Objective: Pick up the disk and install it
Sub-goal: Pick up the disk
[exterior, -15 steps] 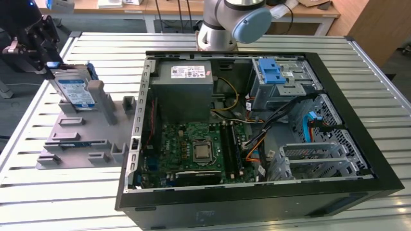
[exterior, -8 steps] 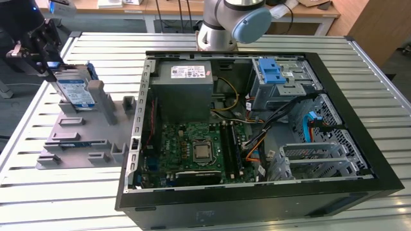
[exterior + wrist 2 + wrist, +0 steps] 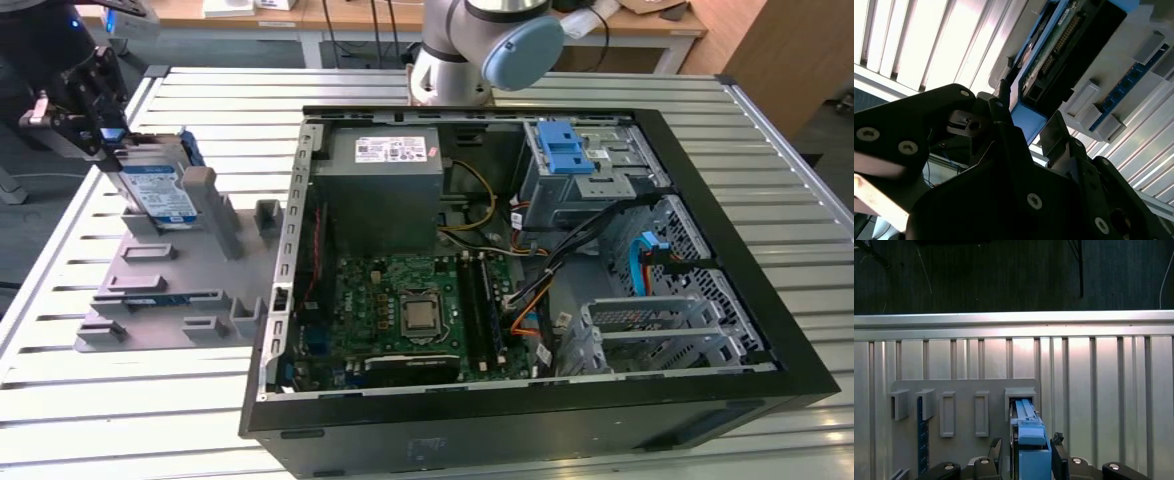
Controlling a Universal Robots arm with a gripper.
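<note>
Pickup barely getting under way; installing not yet begun.

Beginning at the exterior view's left: hanging the tool (image 3: 110, 140) over the left edge of the slatted surface (image 3: 80, 420), right at the top of the disk (image 3: 158, 195). Keeping to the disk: standing on edge in a slot of the grey holder (image 3: 160, 320), label facing the exterior camera, not raised out of the slot as far as can be judged.

Looking through the first wrist view: placing the two dark fingers (image 3: 996, 450) on either side of the disk's blue frame, one looking to be against it, the other showing a sliver of gap. Judging from that, straddling narrowly rather than clamping; no firm grip showing yet.

Moving rightward in the exterior view: lying open on the surface, the case is right beside the holder, with the grey power supply (image 3: 387, 170) and the green board (image 3: 414, 300) in plain sight. Further right, near the case's far corner, waiting with a blue latch (image 3: 566, 150) on top, a metal drive cage, probably the place for the disk. Still to do, then: gripping, lifting clear, carrying across and seating.

Turning to the pose: rising from a base beyond the case, reaching the arm (image 3: 467, 50) out of frame and back in at the far left, pointing the tool straight down over the holder.
</note>
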